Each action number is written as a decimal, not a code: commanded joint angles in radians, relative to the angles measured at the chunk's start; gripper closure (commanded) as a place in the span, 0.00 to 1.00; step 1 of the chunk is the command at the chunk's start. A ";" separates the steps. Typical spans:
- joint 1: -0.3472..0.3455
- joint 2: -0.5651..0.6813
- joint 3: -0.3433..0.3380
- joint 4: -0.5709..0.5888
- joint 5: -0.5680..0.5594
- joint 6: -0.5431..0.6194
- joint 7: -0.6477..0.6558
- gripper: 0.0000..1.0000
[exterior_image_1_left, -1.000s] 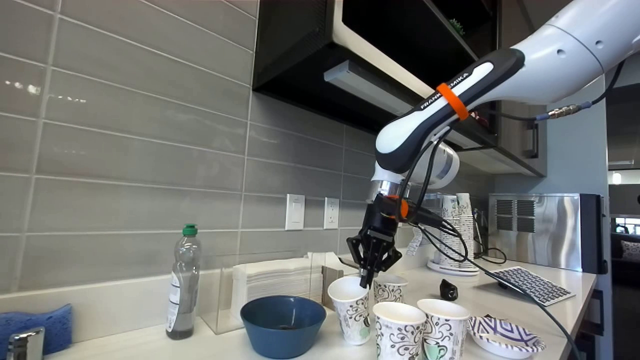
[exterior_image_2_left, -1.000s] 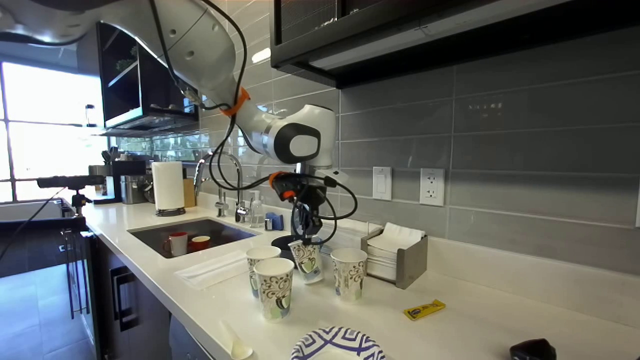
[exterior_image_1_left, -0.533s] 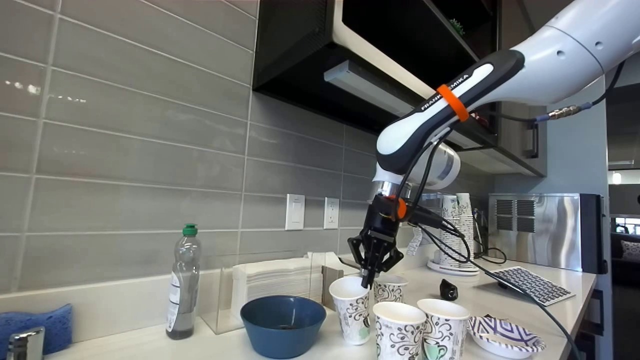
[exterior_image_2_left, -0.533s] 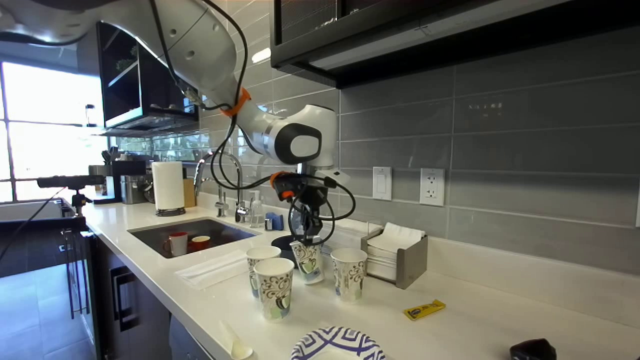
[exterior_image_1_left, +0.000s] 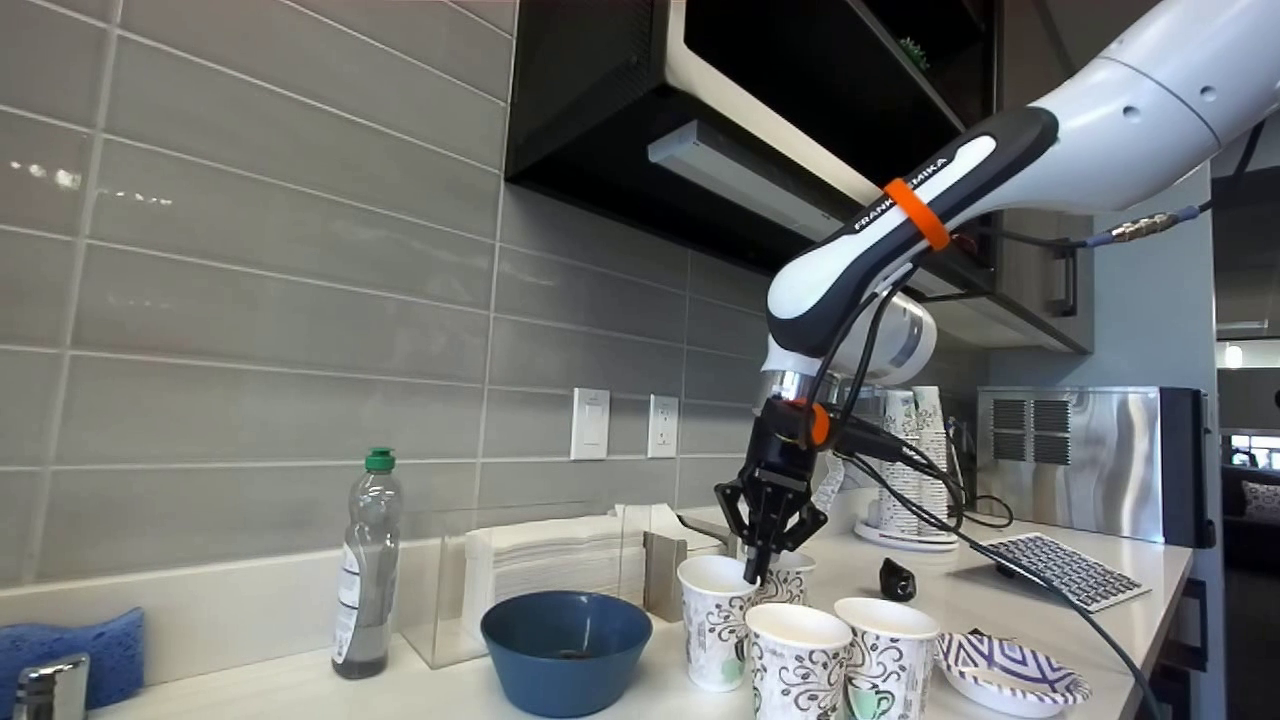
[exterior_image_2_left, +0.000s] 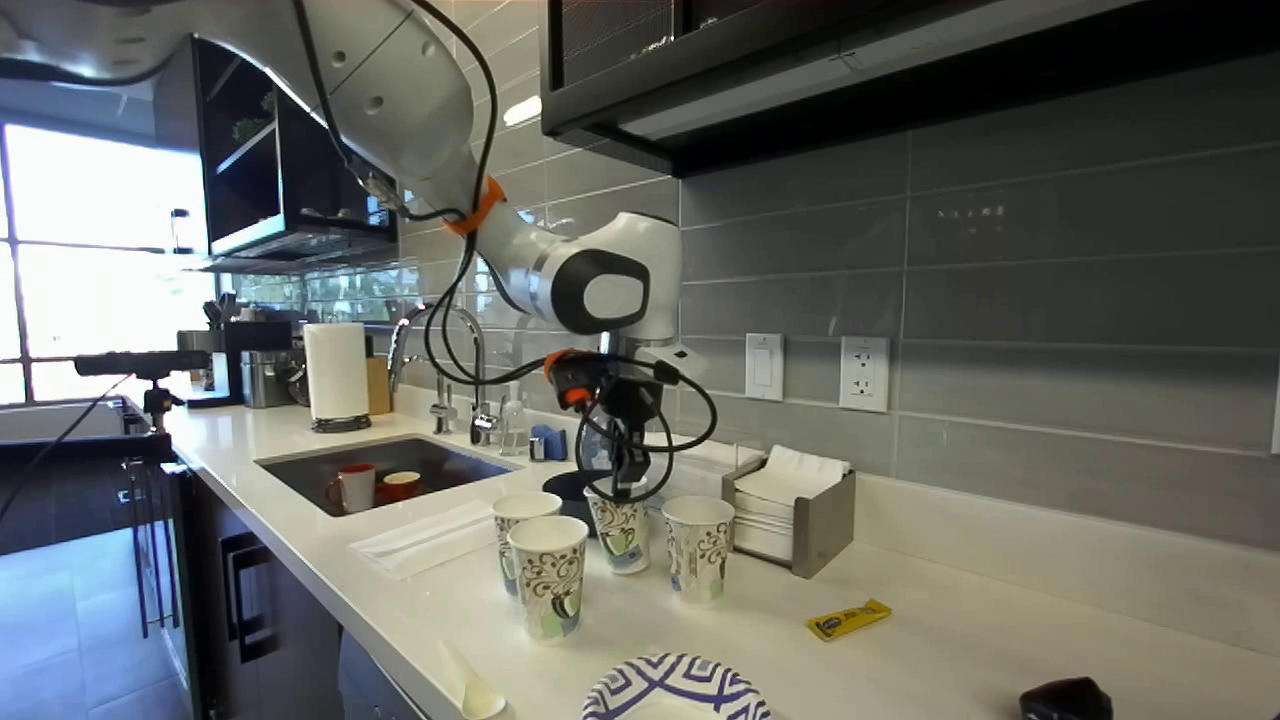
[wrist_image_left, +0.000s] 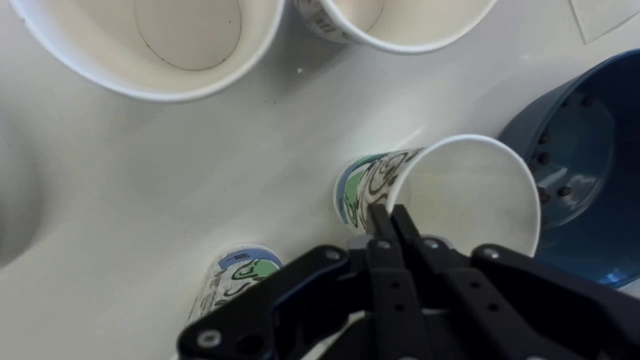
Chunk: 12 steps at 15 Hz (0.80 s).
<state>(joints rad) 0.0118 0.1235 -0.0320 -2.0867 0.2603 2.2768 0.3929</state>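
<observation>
My gripper (wrist_image_left: 388, 212) is shut on the rim of a white paper cup (wrist_image_left: 470, 195) with a swirl print, one finger inside the wall and one outside. In both exterior views this held cup (exterior_image_1_left: 716, 625) stands close to upright at counter height; whether its base touches the counter I cannot tell. A blue bowl (exterior_image_1_left: 565, 655) sits beside it, with small dark bits inside, seen in the wrist view. Three similar cups stand around: a cup (exterior_image_2_left: 698, 550) near the napkins and two cups (exterior_image_1_left: 798, 660), (exterior_image_1_left: 890, 655) side by side.
A napkin holder (exterior_image_2_left: 825, 520) stands against the wall, behind the cups. A patterned paper bowl (exterior_image_1_left: 1010, 675), a yellow packet (exterior_image_2_left: 848, 620) and a spoon (exterior_image_2_left: 470, 685) lie on the counter. A green-capped bottle (exterior_image_1_left: 368, 570) stands past the blue bowl, and the sink (exterior_image_2_left: 300, 480) lies beyond.
The gripper and held cup have shifted away from the blue bowl, mostly in the last half second. The cup leans less than before. The other objects stay put.
</observation>
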 joint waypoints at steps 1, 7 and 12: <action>-0.005 -0.030 -0.005 -0.040 -0.024 0.020 0.020 0.99; -0.008 -0.039 -0.012 -0.034 -0.034 0.008 0.016 0.99; -0.015 -0.041 -0.015 -0.031 -0.039 -0.001 0.014 0.99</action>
<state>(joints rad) 0.0043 0.1127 -0.0456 -2.0928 0.2467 2.2771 0.3929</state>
